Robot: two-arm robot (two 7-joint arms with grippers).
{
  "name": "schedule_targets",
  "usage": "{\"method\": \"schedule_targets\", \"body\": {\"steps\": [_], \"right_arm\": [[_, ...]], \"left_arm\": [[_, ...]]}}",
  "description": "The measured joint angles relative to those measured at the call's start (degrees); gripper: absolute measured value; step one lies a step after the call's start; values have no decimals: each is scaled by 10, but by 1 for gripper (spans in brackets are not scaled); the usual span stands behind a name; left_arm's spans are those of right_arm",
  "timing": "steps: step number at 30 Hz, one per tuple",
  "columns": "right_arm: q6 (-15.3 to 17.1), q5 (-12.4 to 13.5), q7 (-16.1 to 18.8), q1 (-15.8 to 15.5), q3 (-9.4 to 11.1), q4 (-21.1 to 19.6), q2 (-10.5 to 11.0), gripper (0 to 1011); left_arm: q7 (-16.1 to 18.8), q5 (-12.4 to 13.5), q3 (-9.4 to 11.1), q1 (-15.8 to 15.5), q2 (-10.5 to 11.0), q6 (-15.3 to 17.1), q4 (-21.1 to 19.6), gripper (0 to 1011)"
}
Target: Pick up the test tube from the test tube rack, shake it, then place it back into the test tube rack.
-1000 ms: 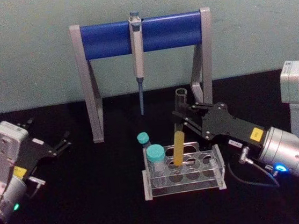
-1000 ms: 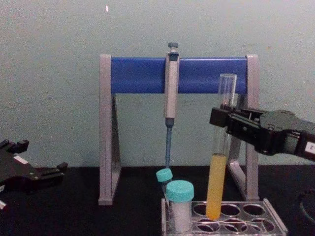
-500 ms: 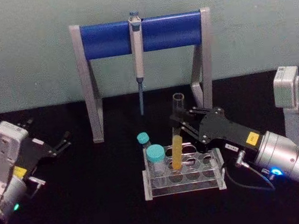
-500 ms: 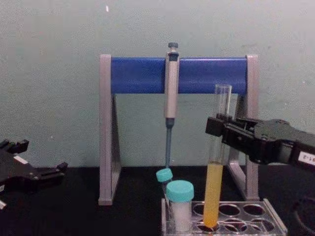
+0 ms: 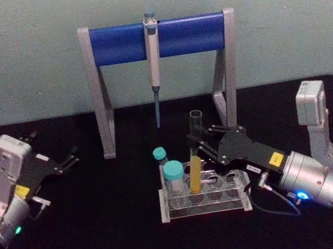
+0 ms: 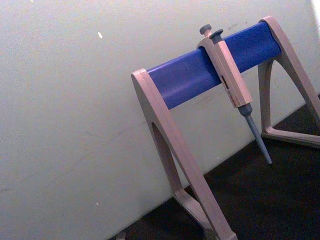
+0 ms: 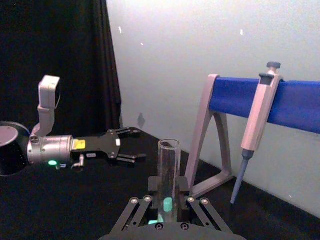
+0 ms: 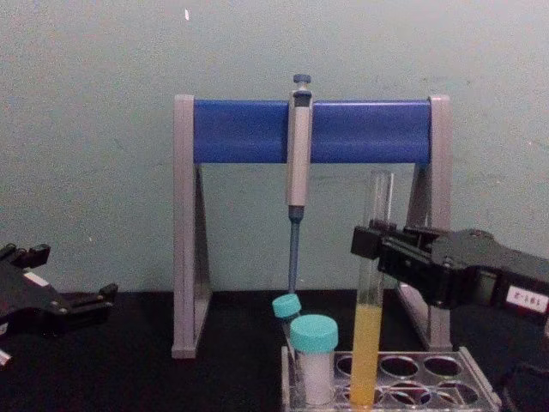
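The test tube (image 5: 195, 168) is a long clear tube with yellow liquid in its lower part. It stands nearly upright with its lower end down in a hole of the clear test tube rack (image 5: 207, 208). My right gripper (image 5: 196, 146) is shut on its glass above the liquid, reaching in from the right. The chest view shows the test tube (image 8: 367, 348), the right gripper (image 8: 371, 245) and the rack (image 8: 482, 390). In the right wrist view the test tube (image 7: 168, 170) rises between the fingers. My left gripper (image 5: 68, 159) is parked open at the far left.
Two teal-capped tubes (image 5: 173, 173) stand in the rack's left end, close beside the held tube. Behind the rack stands a grey-and-blue pipette stand (image 5: 115, 45) with a hanging pipette (image 5: 153, 60). A cable (image 5: 278, 203) trails by the right arm on the black table.
My right gripper has come down and a little to the left with the test tube, whose lower end has sunk deeper into the rack. The left arm has not moved.
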Motion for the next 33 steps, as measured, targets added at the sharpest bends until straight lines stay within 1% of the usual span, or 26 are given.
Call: {"method": "schedule_targets", "body": {"steps": [15, 33], "right_arm": [[2, -11, -2, 3, -8, 26, -11, 229], [3, -19, -5, 5, -10, 50, -23, 229]], "left_arm": [[0, 0, 0, 0, 0, 0, 0, 1001], [0, 0, 0, 0, 0, 0, 0, 1001]]}}
